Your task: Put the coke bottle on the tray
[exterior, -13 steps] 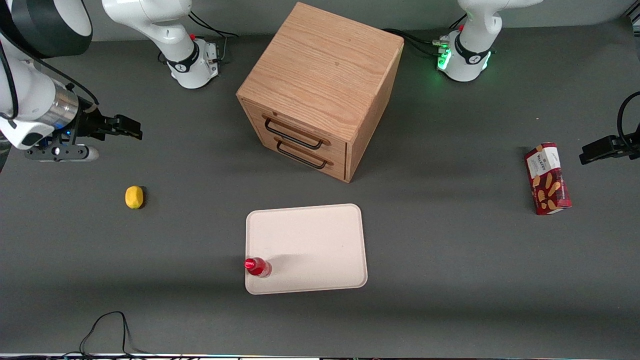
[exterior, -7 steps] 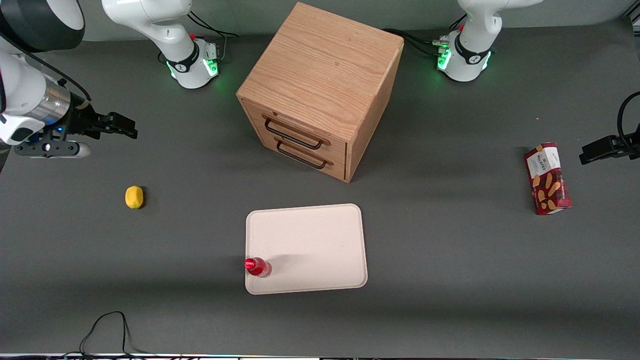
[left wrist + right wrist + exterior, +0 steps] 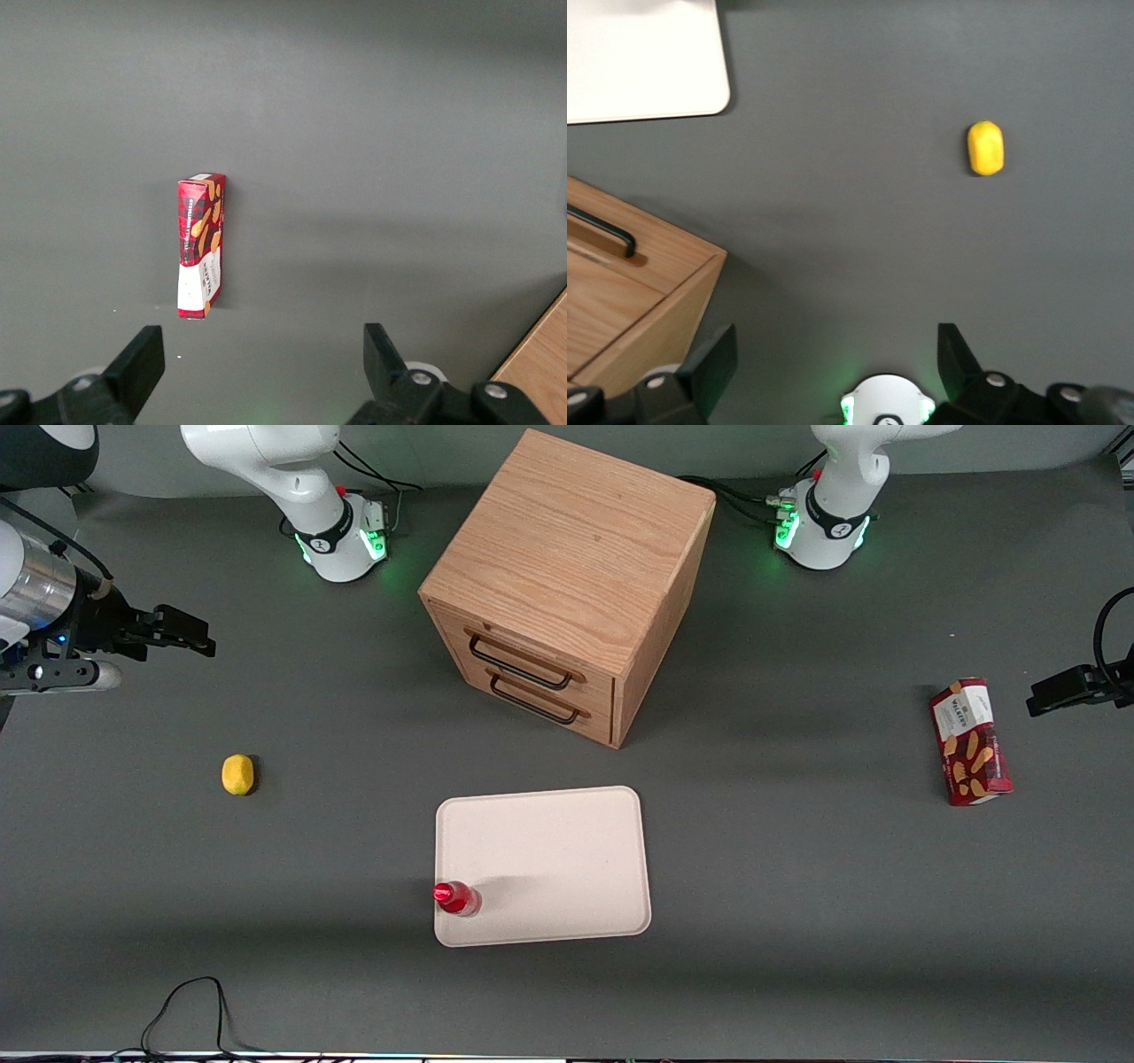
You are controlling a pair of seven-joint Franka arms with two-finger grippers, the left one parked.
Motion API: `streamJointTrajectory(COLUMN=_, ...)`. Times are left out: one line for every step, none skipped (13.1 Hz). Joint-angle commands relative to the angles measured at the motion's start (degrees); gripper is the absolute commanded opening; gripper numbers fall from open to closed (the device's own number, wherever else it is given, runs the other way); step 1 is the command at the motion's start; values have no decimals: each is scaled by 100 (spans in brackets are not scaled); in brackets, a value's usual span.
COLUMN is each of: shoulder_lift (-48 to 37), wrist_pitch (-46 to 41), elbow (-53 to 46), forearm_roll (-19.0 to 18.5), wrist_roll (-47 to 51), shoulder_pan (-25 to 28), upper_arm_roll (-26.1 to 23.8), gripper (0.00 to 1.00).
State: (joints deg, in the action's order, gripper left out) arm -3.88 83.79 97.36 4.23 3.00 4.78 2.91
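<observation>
Your small red coke bottle (image 3: pixel 456 898) stands upright on the cream-white rectangular tray (image 3: pixel 549 859), in its corner nearest the working arm's end. Your gripper (image 3: pixel 190 636), fingers spread and empty, hovers well away from the tray.

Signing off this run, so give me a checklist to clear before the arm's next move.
1. Coke bottle on the tray: ok, standing at its corner nearest the front camera, toward the working arm's end.
2. Bottle upright: ok.
3. Gripper empty: ok, fingers open, nothing between them.
4. Gripper away from tray: ok, near the working arm's end of the table.
5. Lemon out of the way: ok, apart from the tray.
6. Bottle's margin from the rim: cannot tell.
</observation>
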Motion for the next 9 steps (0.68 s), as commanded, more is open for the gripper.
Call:
streamJointTrajectory(shoulder_lift=115, wrist_pitch=-153, elbow=-226, forearm_roll=447, wrist_roll=-71, shoulder_pan=-398, upper_arm_roll=-80, gripper=100)
streamJointTrajectory(shoulder_lift=133, wrist_pitch=-153, elbow=-295, forearm_roll=404, wrist_roll=-71, shoulder_pan=-338, upper_arm_roll=-71, gripper=100)
streamJointTrajectory(shoulder_lift=185, wrist_pitch=-153, elbow=-305, forearm_roll=377, wrist_roll=-71, shoulder_pan=-233, upper_arm_roll=-45, gripper=100)
streamJointTrajectory(shoulder_lift=194, wrist_pitch=-153, elbow=-314, forearm_roll=229, wrist_roll=-89, shoulder_pan=-136, upper_arm_roll=-19, gripper=100)
streamJointTrajectory(shoulder_lift=212, wrist_pitch=-144, elbow=-314, forearm_roll=62, wrist_roll=-167, shoulder_pan=-22, upper_arm_roll=51, gripper=100)
streamJointTrajectory(shoulder_lift=238, wrist_pitch=-144, elbow=-314, forearm_roll=17, wrist_roll=-203, shoulder_pan=110, upper_arm_roll=182, gripper=100)
streamJointTrajectory(shoulder_lift=238, wrist_pitch=-144, elbow=-366, forearm_roll=-1, wrist_roll=-203, shoulder_pan=224, upper_arm_roll=332, gripper=100)
streamJointTrajectory(shoulder_lift=238, wrist_pitch=-153, elbow=-401, forearm_roll=-71, wrist_roll=-186, shoulder_pan=313, upper_arm_roll=411, gripper=100)
streamJointTrajectory(shoulder_lift=229, wrist_pitch=-153, elbow=-410, forearm_roll=-150, wrist_roll=-177, shoulder_pan=313, upper_arm_roll=412, gripper=100)
